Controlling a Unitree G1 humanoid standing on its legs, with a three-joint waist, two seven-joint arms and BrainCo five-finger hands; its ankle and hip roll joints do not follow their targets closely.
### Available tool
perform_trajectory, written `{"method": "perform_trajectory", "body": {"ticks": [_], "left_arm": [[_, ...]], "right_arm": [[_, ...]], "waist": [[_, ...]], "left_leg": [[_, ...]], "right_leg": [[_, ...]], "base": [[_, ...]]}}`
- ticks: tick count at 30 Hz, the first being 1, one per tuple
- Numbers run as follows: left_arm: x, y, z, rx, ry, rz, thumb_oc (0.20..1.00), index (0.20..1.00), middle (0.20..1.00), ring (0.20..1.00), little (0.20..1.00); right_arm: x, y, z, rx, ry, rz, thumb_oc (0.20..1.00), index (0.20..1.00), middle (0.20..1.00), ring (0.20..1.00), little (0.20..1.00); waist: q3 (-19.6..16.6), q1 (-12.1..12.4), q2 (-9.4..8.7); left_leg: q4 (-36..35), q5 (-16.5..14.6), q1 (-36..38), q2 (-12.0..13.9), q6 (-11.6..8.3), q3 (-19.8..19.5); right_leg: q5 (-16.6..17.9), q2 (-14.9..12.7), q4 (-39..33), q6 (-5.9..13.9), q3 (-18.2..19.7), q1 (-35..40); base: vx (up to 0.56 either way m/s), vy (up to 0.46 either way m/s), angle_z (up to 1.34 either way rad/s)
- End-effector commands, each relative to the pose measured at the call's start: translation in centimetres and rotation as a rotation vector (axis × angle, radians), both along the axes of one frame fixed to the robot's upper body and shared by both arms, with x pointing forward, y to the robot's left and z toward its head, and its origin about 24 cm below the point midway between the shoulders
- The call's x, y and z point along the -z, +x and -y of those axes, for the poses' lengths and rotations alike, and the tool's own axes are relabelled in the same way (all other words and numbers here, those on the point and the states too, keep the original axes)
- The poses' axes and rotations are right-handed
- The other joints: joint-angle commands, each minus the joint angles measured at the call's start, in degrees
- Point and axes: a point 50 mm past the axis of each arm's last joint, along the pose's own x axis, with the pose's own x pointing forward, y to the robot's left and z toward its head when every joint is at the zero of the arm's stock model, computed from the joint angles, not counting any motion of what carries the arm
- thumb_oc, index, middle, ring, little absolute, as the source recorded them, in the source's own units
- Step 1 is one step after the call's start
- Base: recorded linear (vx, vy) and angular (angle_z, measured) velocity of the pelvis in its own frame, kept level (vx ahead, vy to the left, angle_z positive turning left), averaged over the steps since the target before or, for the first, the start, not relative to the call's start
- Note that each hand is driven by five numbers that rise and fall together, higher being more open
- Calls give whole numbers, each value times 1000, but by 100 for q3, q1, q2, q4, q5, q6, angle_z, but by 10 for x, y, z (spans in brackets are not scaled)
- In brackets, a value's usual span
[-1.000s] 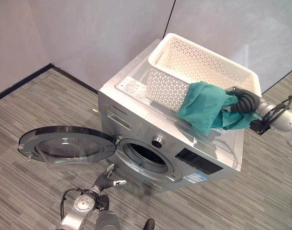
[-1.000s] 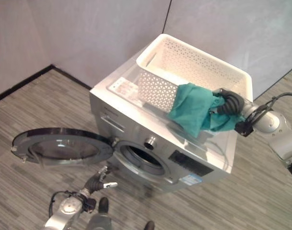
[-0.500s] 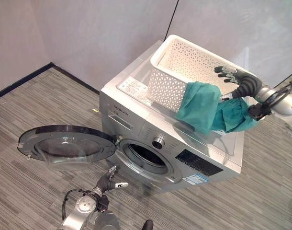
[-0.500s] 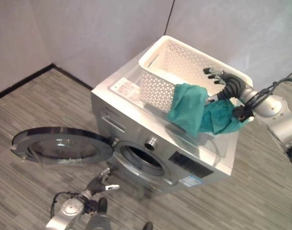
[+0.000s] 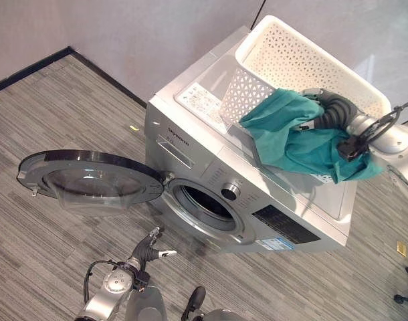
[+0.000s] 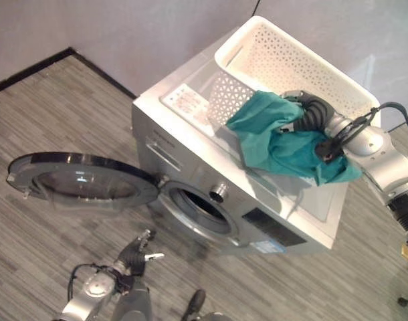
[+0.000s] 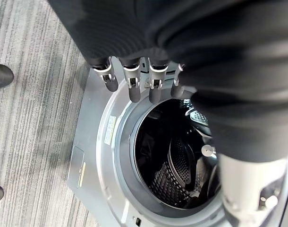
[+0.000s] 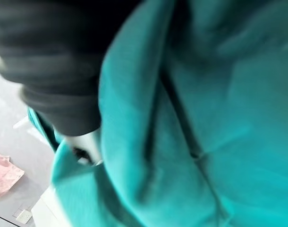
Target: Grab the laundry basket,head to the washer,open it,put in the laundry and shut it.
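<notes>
Washer (image 5: pixel 211 167) door (image 5: pixel 90 180) open, basket (image 5: pixel 304 63) on washer; right robot hand (image 6: pixel 304 115) grasps cloth (image 5: pixel 297 137) at basket, loading and shutting pending.

basket (image 5: pixel 304 60) atop washer (image 5: pixel 211 147) (cloth (image 5: pixel 291 134) overhanging)

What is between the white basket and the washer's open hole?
The teal cloth hangs from the basket over the washer top, above its control panel, in both eye views.
</notes>
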Motion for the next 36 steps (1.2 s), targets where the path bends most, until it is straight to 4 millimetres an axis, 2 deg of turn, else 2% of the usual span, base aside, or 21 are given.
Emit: {"method": "perform_trajectory", "body": {"ticks": [1, 5, 6, 7, 8, 9, 10, 11, 12, 14, 15, 23, 24, 25, 26, 27, 28, 32, 34, 35, 36], "left_arm": [[-9, 11, 14, 54, -21, 75, 1000, 1000, 1000, 1000, 1000], [-8, 11, 18, 76, -22, 70, 1000, 1000, 1000, 1000, 1000], [-7, 11, 20, 83, -24, 68, 1000, 1000, 1000, 1000, 1000], [-7, 11, 20, 83, -24, 68, 1000, 1000, 1000, 1000, 1000], [-7, 11, 21, 88, -26, 64, 1000, 1000, 1000, 1000, 1000], [-7, 10, 22, 89, -28, 63, 1000, 1000, 1000, 1000, 1000], [-6, 10, 23, 91, -31, 60, 1000, 1000, 1000, 1000, 1000], [-6, 10, 23, 92, -31, 61, 1000, 1000, 1000, 1000, 1000], [-5, 9, 24, 95, -34, 58, 1000, 1000, 1000, 1000, 1000], [-6, 9, 24, 98, -34, 58, 1000, 1000, 1000, 1000, 1000], [-6, 10, 24, 98, -34, 61, 1000, 1000, 1000, 1000, 1000], [-7, 11, 26, 106, -39, 62, 1000, 1000, 1000, 1000, 1000], [-8, 12, 27, 107, -43, 65, 1000, 1000, 1000, 1000, 1000], [-8, 12, 27, 108, -42, 67, 1000, 1000, 1000, 1000, 1000], [-8, 12, 28, 112, -43, 69, 1000, 1000, 1000, 1000, 1000], [-8, 13, 28, 111, -44, 70, 1000, 1000, 1000, 1000, 1000], [-10, 14, 29, 118, -46, 78, 1000, 1000, 1000, 1000, 1000], [-11, 14, 31, 122, -54, 83, 1000, 1000, 1000, 1000, 1000], [-11, 15, 32, 121, -58, 84, 1000, 1000, 1000, 1000, 1000], [-11, 15, 32, 117, -59, 85, 1000, 1000, 1000, 1000, 1000], [-11, 15, 31, 114, -59, 85, 1000, 1000, 1000, 1000, 1000]], "right_arm": [[-9, 1, 13, 74, -34, 30, 200, 200, 200, 200, 200], [-13, 4, 9, 66, -11, 48, 200, 200, 200, 200, 200], [-17, 4, 9, 66, 1, 65, 470, 470, 470, 470, 470], [-17, 4, 9, 66, 1, 65, 470, 470, 470, 470, 470], [-18, 4, 9, 66, 4, 72, 570, 570, 570, 570, 570], [-20, 3, 9, 68, 5, 80, 598, 598, 598, 598, 598], [-24, 2, 10, 68, 11, 101, 1000, 1000, 1000, 1000, 1000], [-25, 1, 11, 69, 11, 103, 1000, 1000, 1000, 1000, 1000], [-26, 1, 12, 73, 21, 113, 1000, 1000, 1000, 1000, 1000], [-28, 1, 12, 75, 24, 119, 1000, 1000, 1000, 1000, 1000], [-30, 1, 13, 79, 44, 130, 1000, 1000, 1000, 1000, 1000], [-39, -3, 14, 65, 77, 156, 1000, 1000, 1000, 1000, 1000], [-41, -4, 13, 57, 87, 165, 909, 909, 909, 909, 909], [-41, -4, 14, 59, 88, 167, 862, 862, 862, 862, 862], [-41, -5, 13, 53, 94, 167, 592, 592, 592, 592, 592], [-41, -6, 13, 43, 99, 165, 558, 558, 558, 558, 558], [-40, -8, 12, 33, 117, 164, 388, 388, 388, 388, 388], [-35, -11, 13, 25, 145, 158, 269, 269, 269, 269, 269], [-35, -11, 15, 32, 167, 170, 285, 285, 285, 285, 285], [-39, -11, 15, 33, 186, 192, 511, 511, 511, 511, 511], [-42, -12, 14, 29, 198, 206, 815, 815, 815, 815, 815]], "waist": [[-9, 224, 156], [-27, 186, 178], [-47, 159, 190], [-46, 161, 189], [-54, 147, 194], [-61, 141, 197], [-80, 112, 203], [-62, 129, 222], [-94, 101, 202], [-101, 96, 198], [-93, 102, 212], [-64, 86, 167], [-53, 71, 129], [-35, 87, 147], [-20, 88, 133], [-17, 80, 101], [26, 88, 83], [85, 97, 50], [110, 109, 30], [124, 118, 23], [131, 116, 18]], "left_leg": [[-394, -1, 54, 51, -22, 402], [-422, -27, 128, 56, -11, 435], [-435, -38, 163, 57, -6, 449], [-436, -37, 166, 57, -5, 450], [-435, -43, 178, 59, -3, 453], [-436, -43, 185, 61, -4, 461], [-432, -54, 204, 67, 3, 479], [-403, 38, 150, 81, 60, 540], [-428, -68, 228, 69, 6, 496], [-427, -72, 235, 73, 7, 506], [-394, 17, 180, 85, 65, 570], [-371, 18, 137, 101, 61, 571], [-396, -79, 169, 95, 4, 509], [-367, 16, 113, 108, 61, 570], [-367, 21, 89, 112, 59, 556], [-384, -74, 126, 102, -3, 491], [-363, -69, 79, 103, -7, 487], [-352, -73, 20, 121, -4, 482], [-351, -79, -1, 132, -1, 482], [-353, -81, -7, 148, 1, 508], [-354, -84, -9, 149, 3, 520]], "right_leg": [[-829, 27, 213, 147, 119, 798], [-826, 19, 221, 152, 147, 813], [-825, 17, 224, 155, 152, 825], [-824, 16, 224, 156, 152, 826], [-821, 13, 226, 157, 159, 828], [-822, 11, 226, 158, 158, 833], [-818, 8, 235, 164, 168, 841], [-749, 5, 242, 157, 107, 798], [-820, 6, 242, 167, 173, 845], [-815, 5, 242, 171, 174, 847], [-729, -1, 246, 168, 121, 799], [-704, 6, 251, 174, 111, 749], [-767, 12, 235, 189, 171, 779], [-699, 8, 242, 180, 107, 734], [-698, 12, 237, 179, 100, 724], [-771, 22, 230, 185, 157, 766], [-767, 30, 232, 185, 136, 736], [-745, 28, 242, 196, 133, 683], [-731, 27, 242, 203, 136, 651], [-706, 23, 235, 217, 146, 631], [-697, 23, 232, 221, 160, 623]], "base": [[0, 0, 0], [0, 0, 0], [0, 0, 0], [0, 0, 0], [0, 0, 0], [-2, 10, -5], [-57, 32, -5], [0, 11, -4], [-56, 26, -3], [-2, 2, -9], [-3, 2, -12], [-3, 0, -2], [0, 0, 0], [0, 0, 0], [0, 0, 0], [21, -41, 0], [15, -42, 2], [-9, -3, 1], [-17, -9, 0], [-34, -6, 0], [0, 0, 0]]}}
